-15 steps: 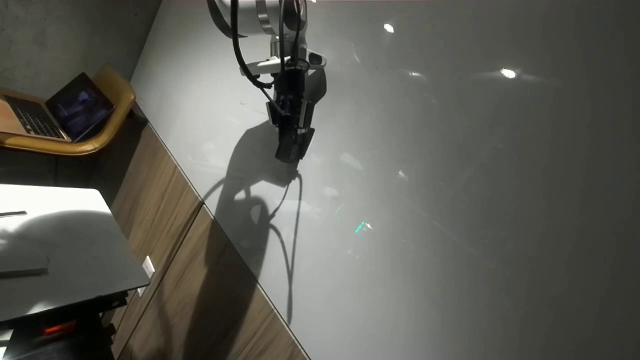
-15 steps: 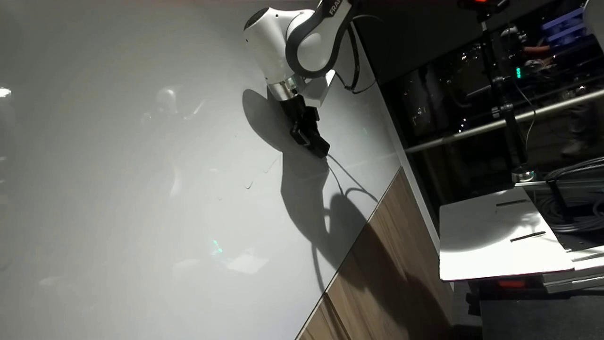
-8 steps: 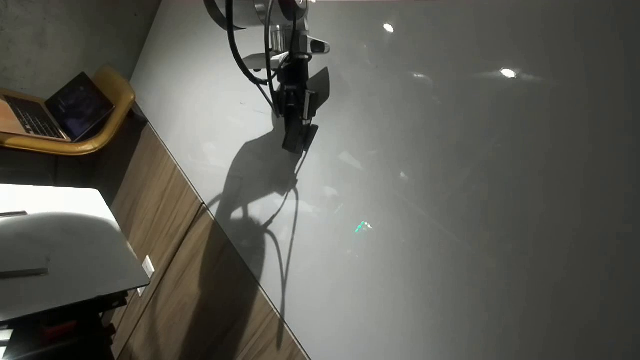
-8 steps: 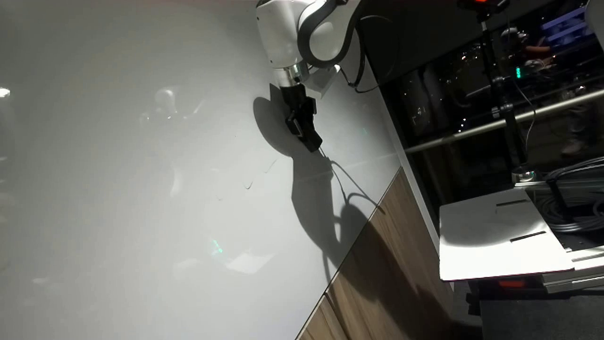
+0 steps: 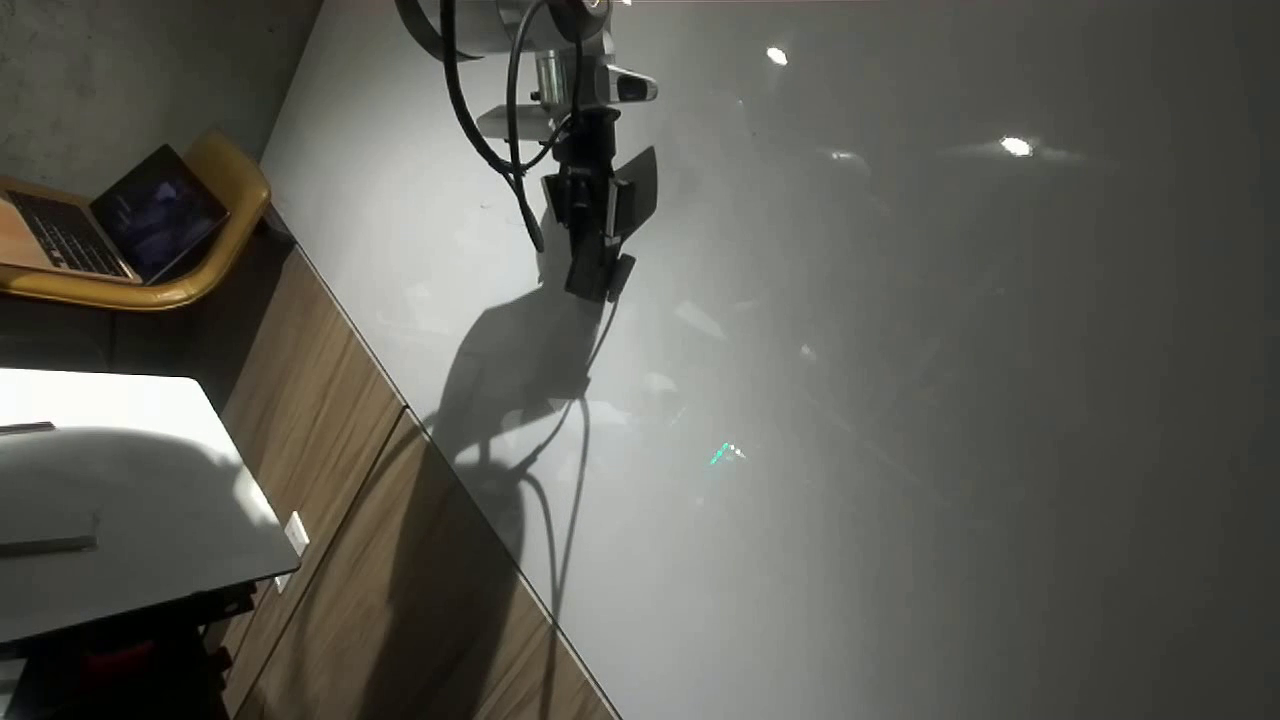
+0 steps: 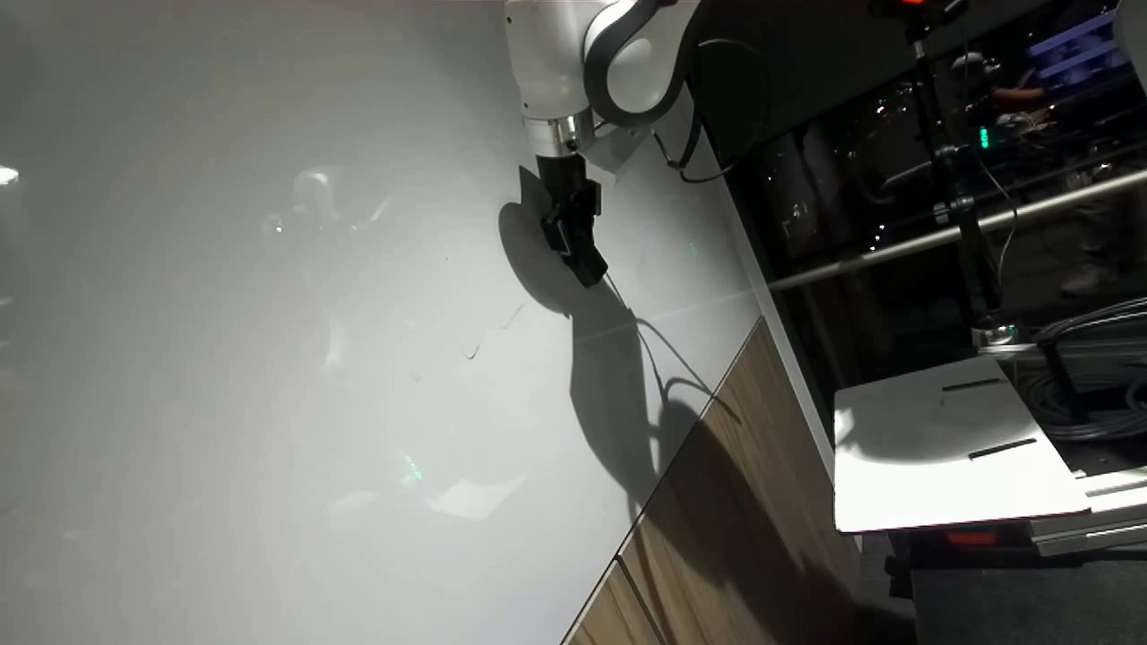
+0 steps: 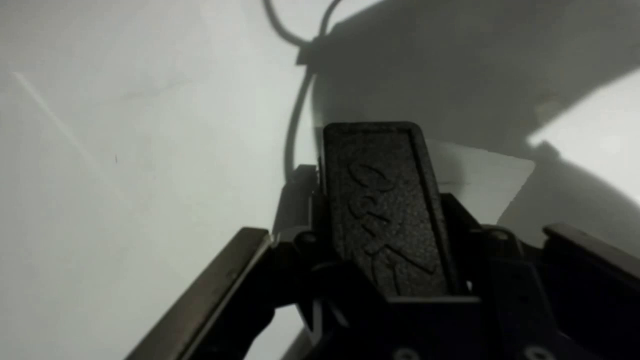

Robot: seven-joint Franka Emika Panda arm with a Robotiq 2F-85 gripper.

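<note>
In the wrist view a black, rough-faced rectangular block [image 7: 375,155] with engraved script sits lengthwise in my gripper [image 7: 377,215]. The black fingers [image 7: 295,205] press against its two long sides, so the jaws are shut on it. Both exterior views show the gripper [image 5: 603,275] [image 6: 582,255] pointing down at a slant over a large glossy light-grey surface [image 5: 850,550]. Whether the block's free end touches that surface I cannot tell. A broad shadow of the arm falls beside the gripper. Faint dark curved marks [image 6: 472,352] show on the surface.
Brown wood panels [image 5: 300,340] border the grey surface. Past them stand a white-topped table [image 6: 941,493] and a yellow chair [image 5: 235,190] holding a laptop [image 5: 160,220]. A black stand [image 6: 963,206] and a person [image 6: 1008,94] are in the background. Cables [image 5: 515,110] loop beside the arm.
The gripper has shifted slightly upward in both exterior views and swung to a steeper angle, the block still in it. The arm's shadow has slid slightly downward.
</note>
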